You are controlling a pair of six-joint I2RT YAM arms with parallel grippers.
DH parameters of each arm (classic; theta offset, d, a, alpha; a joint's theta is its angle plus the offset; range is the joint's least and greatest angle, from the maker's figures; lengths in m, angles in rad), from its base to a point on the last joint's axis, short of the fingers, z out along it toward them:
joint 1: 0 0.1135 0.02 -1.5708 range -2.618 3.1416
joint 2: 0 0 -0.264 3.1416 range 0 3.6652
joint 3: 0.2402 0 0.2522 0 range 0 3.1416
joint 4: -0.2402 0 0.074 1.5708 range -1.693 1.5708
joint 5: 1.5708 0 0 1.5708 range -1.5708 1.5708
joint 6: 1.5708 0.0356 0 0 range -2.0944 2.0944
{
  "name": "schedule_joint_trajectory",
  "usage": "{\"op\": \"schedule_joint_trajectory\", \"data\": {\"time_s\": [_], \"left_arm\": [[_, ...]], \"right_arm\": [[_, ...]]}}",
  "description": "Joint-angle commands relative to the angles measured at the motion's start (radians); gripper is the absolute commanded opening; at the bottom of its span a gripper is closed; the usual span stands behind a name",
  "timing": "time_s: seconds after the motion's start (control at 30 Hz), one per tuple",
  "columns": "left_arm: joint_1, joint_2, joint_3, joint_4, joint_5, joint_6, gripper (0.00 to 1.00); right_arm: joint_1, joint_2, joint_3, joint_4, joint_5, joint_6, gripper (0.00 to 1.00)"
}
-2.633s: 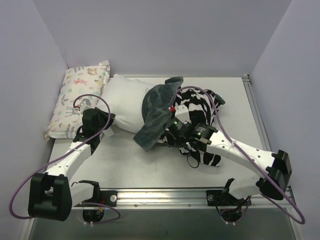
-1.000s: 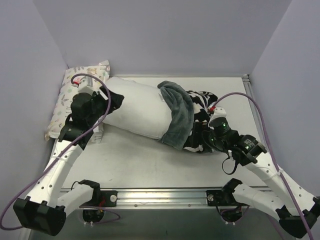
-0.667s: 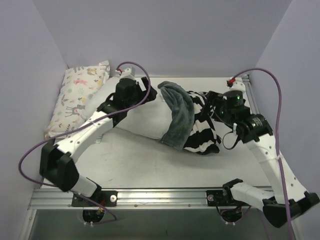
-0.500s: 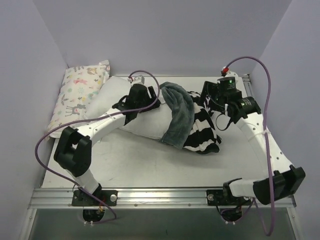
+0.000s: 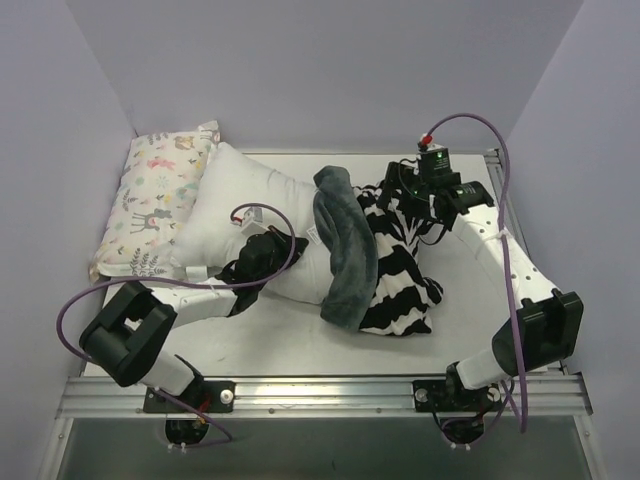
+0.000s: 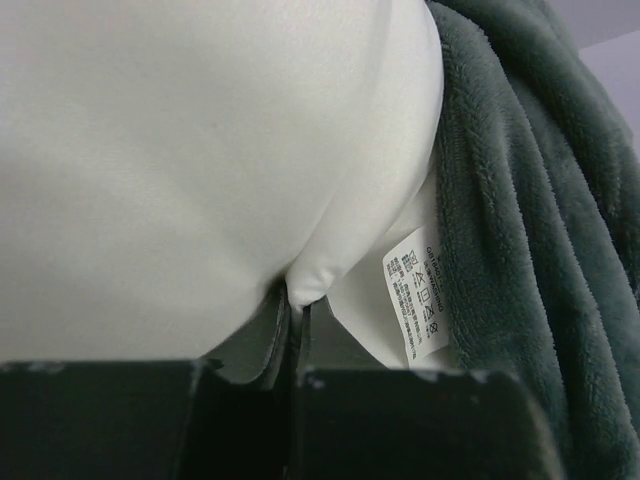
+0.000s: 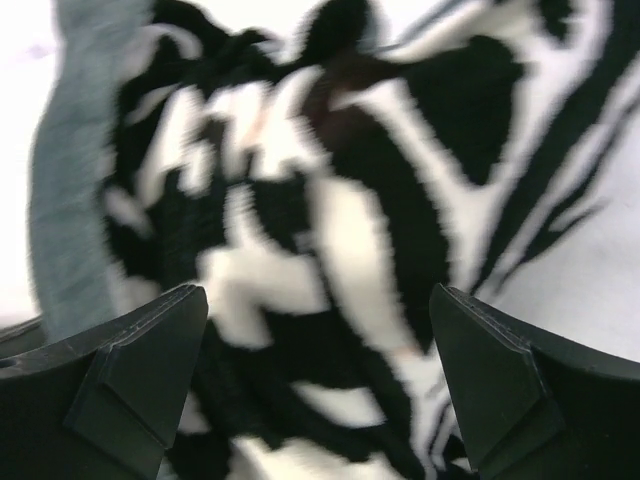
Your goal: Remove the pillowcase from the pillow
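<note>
White pillow (image 5: 250,195) lies across desk (image 5: 270,340), right end inside pillowcase (image 5: 350,255) | left claw (image 6: 293,308) clamped on pillow's edge fold, anchoring it, I judge | right claw (image 7: 315,300) spread apart over zebra folds, nothing gripped, set to pull sleeve off

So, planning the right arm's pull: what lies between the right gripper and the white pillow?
Top view: the pillowcase, its zebra-striped face then the bunched grey-green band, before the white pillow.

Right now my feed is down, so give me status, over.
Left gripper shut on pillow edge. Right gripper open above pillowcase, zebra side. Case bunched over one pillow end. Animal-print pillow beside other end.
</note>
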Motion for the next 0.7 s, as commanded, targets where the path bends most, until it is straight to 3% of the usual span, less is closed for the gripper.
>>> {"op": "schedule_joint_trajectory", "data": {"time_s": [0.0,0.2,0.23,0.4,0.5,0.53,0.67], "left_arm": [[-0.062,0.138,-0.091,-0.291,0.076,-0.016,0.0],[-0.082,0.161,-0.085,-0.279,0.076,-0.03,0.0],[-0.082,0.16,-0.088,-0.28,0.076,-0.031,0.0],[-0.082,0.142,-0.12,-0.276,0.076,-0.039,0.0],[-0.081,0.143,-0.132,-0.271,0.077,-0.043,0.0],[-0.079,0.143,-0.135,-0.268,0.079,-0.048,0.0],[-0.059,0.142,-0.171,-0.231,0.106,-0.066,0.0]], "right_arm": [[0.063,-0.027,-0.018,0.075,-0.011,-0.001,1.0],[0.121,0.108,0.078,0.0,0.07,-0.015,1.0],[0.116,0.139,0.083,-0.006,0.136,-0.009,0.98],[0.025,0.176,0.054,0.002,0.123,0.022,0.83],[0.003,0.183,0.052,0.012,0.125,0.025,0.46],[0.0,0.179,0.051,0.009,0.148,0.025,0.3],[-0.08,0.131,0.026,0.003,0.196,0.047,0.08]]}}
